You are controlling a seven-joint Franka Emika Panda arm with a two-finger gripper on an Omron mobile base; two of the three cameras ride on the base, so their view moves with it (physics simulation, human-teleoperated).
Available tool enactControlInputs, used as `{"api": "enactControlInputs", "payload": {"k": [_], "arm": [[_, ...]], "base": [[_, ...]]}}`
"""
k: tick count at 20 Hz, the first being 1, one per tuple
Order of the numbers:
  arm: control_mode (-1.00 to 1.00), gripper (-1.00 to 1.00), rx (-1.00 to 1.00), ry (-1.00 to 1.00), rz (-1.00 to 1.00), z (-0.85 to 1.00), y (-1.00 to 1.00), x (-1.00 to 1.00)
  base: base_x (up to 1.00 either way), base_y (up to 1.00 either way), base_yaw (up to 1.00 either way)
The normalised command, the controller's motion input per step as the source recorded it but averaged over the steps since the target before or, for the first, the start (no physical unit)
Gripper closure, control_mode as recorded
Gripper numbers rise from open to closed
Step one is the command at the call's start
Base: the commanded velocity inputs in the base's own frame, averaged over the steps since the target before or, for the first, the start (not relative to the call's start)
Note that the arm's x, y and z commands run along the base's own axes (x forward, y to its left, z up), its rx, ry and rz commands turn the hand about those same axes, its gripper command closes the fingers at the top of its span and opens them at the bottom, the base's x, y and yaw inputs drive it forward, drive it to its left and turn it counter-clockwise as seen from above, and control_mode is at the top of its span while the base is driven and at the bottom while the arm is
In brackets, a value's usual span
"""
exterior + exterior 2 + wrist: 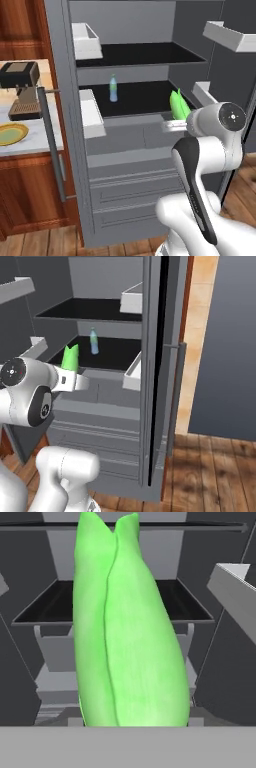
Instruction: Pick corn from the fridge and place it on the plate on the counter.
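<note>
Gripper (176,121): clamped on the corn at its lower end; the fingers themselves are visible at the base of the corn in both base views, with the cob standing free in the air in front of the hand.
Corn (127,627): upright, pointed husk tips upward, thick end down at the hand; it hangs in front of the lower shelf rather than resting on it, which suggests it is already lifted clear.
Corn, base views (179,104): just in front of the open fridge, at the height of the lower black shelf.
Fridge (130,165): doors open, black shelves exposed, grey drawers below; white door bins flank the opening on both sides.
Bottle (113,88): upright on the lower shelf, well apart from the corn, and out of the way of a retreat.
Plate (11,134): on the counter (35,140) to the left of the fridge, bare, well apart from the gripper.
Coffee machine (22,87): stands just behind the plate.
Judgement: pick appears complete; transfer to the plate is not yet done. The open left door and its bar handle (50,140) lie between corn and plate, so the carry probably must pass around them.
</note>
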Motion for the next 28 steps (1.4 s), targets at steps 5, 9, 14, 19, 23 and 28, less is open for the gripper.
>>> {"api": "enactControlInputs", "payload": {"k": [5,9,14,19,23,28], "arm": [[1.00,1.00,0.00,0.00,0.00,0.00,0.00,0.00],[1.00,1.00,0.00,0.00,0.00,0.00,0.00,0.00],[1.00,1.00,0.00,0.00,0.00,0.00,0.00,0.00],[1.00,1.00,0.00,0.00,0.00,0.00,0.00,0.00],[1.00,1.00,0.00,0.00,0.00,0.00,0.00,0.00],[1.00,1.00,0.00,0.00,0.00,0.00,0.00,0.00]], "base": [[-0.43,0.30,0.01],[-0.41,0.37,0.00],[-0.39,0.42,0.00],[-0.31,0.49,0.00],[-0.28,0.51,0.00],[-0.21,0.50,0.00]]}}
